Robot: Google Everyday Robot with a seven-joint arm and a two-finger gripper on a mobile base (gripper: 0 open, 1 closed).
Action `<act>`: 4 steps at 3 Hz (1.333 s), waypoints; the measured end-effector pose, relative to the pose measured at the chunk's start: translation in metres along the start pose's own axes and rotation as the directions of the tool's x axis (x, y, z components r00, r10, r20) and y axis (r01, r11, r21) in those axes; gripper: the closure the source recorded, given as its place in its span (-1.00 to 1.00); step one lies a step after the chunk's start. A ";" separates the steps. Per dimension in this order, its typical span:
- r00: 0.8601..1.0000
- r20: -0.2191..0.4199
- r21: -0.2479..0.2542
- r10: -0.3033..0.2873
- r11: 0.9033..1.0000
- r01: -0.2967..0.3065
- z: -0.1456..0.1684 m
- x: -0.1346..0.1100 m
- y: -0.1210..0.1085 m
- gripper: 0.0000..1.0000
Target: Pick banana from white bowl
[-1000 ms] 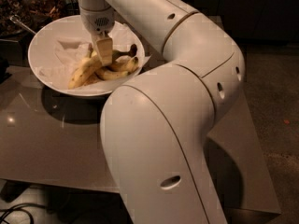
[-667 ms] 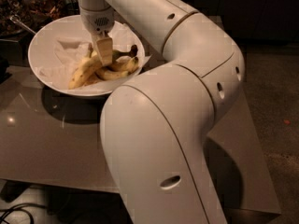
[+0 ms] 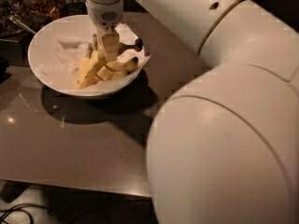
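The white bowl [image 3: 46, 41], lined with crumpled white paper, stands on the table at the upper left. Several yellow bananas lie in its right half. The banana [image 3: 127, 46] with the dark knobby stem end runs behind the gripper toward the bowl's right rim. A shorter banana [image 3: 88, 70] and another with a dark tip [image 3: 120, 66] lie in front of it. My gripper [image 3: 110, 48] reaches straight down from above into the middle of the bananas and touches them. It hides the middle of the pile.
The bowl stands on a glossy grey-brown table [image 3: 79, 143], whose front edge runs along the bottom left. A dark container with a spoon [image 3: 21, 24] sits at the far left behind the bowl. My large white arm [image 3: 224, 139] fills the right side.
The arm's elbow has swung to the right and closer to the camera. The gripper has risen a little, still among the bananas, and shifted slightly to the right.
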State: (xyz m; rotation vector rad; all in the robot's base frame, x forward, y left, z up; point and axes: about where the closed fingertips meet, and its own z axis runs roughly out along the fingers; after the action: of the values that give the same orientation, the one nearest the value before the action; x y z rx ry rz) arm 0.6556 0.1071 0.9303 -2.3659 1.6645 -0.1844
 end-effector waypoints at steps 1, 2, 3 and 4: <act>0.999 0.025 0.048 0.040 0.998 -0.041 -0.034 0.006 0.029 1.00; 0.997 0.066 0.091 0.043 0.995 -0.049 -0.060 0.012 0.051 1.00; 0.997 0.067 0.096 0.046 0.994 -0.052 -0.063 0.014 0.053 1.00; 0.995 0.091 0.125 0.037 0.991 -0.048 -0.077 0.008 0.049 1.00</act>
State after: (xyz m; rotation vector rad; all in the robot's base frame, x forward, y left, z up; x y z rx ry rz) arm 0.5954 0.0746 0.9914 -2.2111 1.6116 -0.1701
